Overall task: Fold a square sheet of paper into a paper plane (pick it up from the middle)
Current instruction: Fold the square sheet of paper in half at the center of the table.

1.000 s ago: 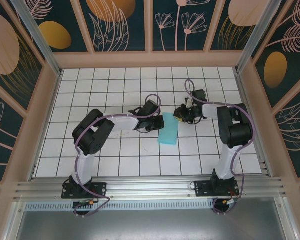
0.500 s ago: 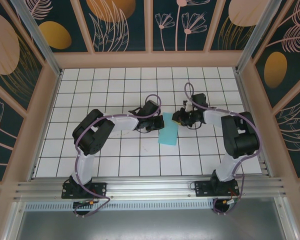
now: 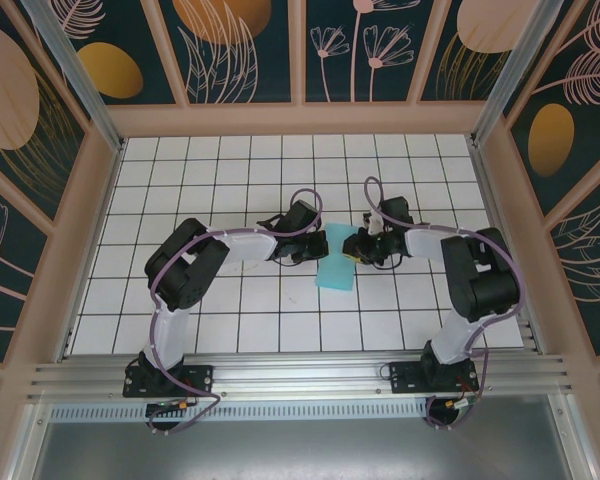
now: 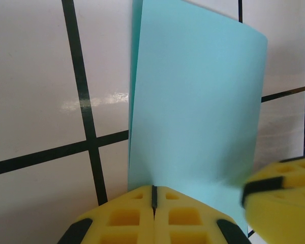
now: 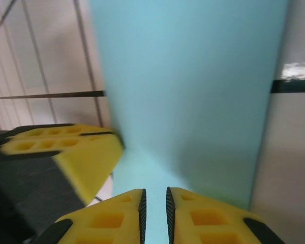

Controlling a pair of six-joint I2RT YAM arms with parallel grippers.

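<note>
Yellow pads [image 4: 122, 216] of the left gripper [image 4: 153, 195] are pressed together with only a hairline seam between them. The paper [image 4: 193, 101] comes straight out of that seam toward 12 o'clock in the left wrist view, so I read them as clamped on its near edge. Two layers show along the paper's 9 o'clock side there, which says the sheet is already folded in half. The right gripper [image 5: 155, 201] has its pads [image 5: 208, 216] nearly together, with a slim slit left and cyan showing in it. They merely straddle the paper and do not bite it. Each wrist camera catches a pad of the other gripper close by over the sheet, so the two are near each other but apart.

From above, the paper lies as a narrow strip at the middle of the table [image 3: 230, 180], its long axis running 12 to 6. The left gripper is at its 9 o'clock edge, the right at its 3 o'clock edge.

A second ago the right gripper sat off the strip at about its 2 o'clock. It has since slid toward 6 o'clock onto the far edge, while its elbow [image 3: 480, 285] swung out toward 3. The left gripper and the paper have not moved. That likely means the right is sliding down the paper's edge to press the crease, ready for the nose folds. The folding looks to be at an early stage, with one crease made
</note>
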